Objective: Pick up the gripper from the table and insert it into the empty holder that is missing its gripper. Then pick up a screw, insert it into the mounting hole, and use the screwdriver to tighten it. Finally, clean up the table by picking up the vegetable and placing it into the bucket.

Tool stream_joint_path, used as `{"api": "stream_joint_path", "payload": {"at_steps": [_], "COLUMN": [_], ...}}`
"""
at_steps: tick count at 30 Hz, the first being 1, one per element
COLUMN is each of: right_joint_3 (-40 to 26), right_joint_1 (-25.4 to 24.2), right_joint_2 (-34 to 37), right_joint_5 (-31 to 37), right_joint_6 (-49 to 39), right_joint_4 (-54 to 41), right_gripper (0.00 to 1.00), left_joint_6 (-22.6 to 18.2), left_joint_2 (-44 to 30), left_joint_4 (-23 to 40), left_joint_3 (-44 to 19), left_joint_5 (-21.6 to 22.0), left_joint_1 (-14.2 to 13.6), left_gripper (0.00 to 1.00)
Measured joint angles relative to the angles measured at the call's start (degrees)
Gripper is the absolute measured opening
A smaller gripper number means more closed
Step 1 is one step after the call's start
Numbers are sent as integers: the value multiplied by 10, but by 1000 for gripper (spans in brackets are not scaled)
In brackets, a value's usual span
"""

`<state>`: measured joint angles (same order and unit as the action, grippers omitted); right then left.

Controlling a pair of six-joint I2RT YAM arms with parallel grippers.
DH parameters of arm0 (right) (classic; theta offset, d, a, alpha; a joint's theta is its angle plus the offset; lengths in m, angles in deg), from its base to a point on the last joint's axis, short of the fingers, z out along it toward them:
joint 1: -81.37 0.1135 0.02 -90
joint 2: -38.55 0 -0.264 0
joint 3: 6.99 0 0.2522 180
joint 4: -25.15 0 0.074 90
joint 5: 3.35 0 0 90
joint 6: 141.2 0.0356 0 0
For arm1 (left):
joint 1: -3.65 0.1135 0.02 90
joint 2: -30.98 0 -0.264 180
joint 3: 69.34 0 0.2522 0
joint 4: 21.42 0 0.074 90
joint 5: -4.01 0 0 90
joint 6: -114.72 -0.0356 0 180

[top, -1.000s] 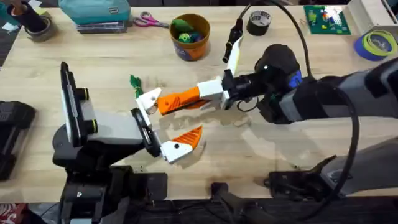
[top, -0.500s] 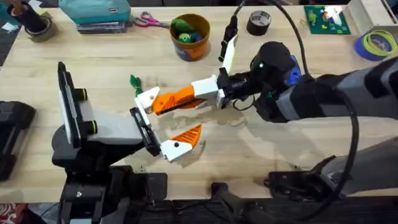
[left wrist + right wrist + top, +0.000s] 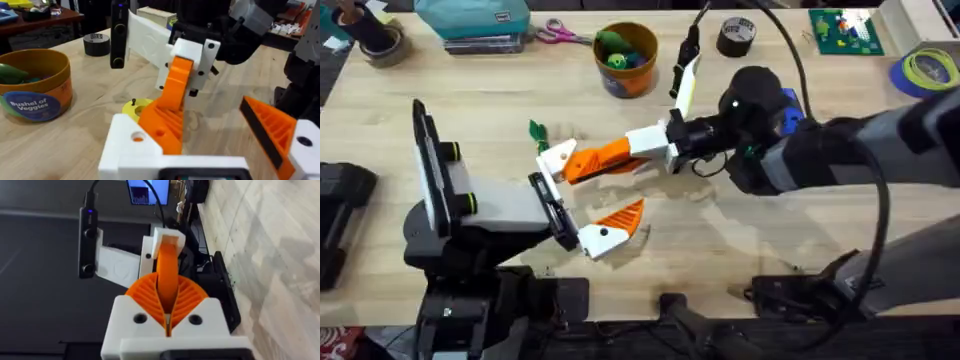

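The gripper (image 3: pixel 603 157), an orange ribbed wedge, sits pinched in the right arm's closed jaws (image 3: pixel 620 152), its base at the empty holder (image 3: pixel 557 160) on the left arm's wide-open jaws (image 3: pixel 582 197), above the worktop (image 3: pixel 770 240) near the vegetable (image 3: pixel 536 131).
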<state>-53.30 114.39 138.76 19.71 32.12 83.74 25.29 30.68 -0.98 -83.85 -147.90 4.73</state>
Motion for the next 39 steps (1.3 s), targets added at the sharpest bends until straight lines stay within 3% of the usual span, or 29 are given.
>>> {"api": "stream_joint_path", "payload": {"at_steps": [10, 39], "right_joint_3": [-54, -107], "right_joint_1": [4, 4], "right_joint_2": [43, 79], "right_joint_5": [-16, -73], "right_joint_6": [-2, -15], "right_joint_4": [-12, -19], "right_gripper": [8, 8], "left_joint_6": [3, 1], "left_joint_2": [0, 0], "left_joint_4": [0, 0], "left_joint_3": [0, 0], "left_joint_5": [-3, -2], "left_joint_1": [0, 0], "left_gripper": [942, 942]}}
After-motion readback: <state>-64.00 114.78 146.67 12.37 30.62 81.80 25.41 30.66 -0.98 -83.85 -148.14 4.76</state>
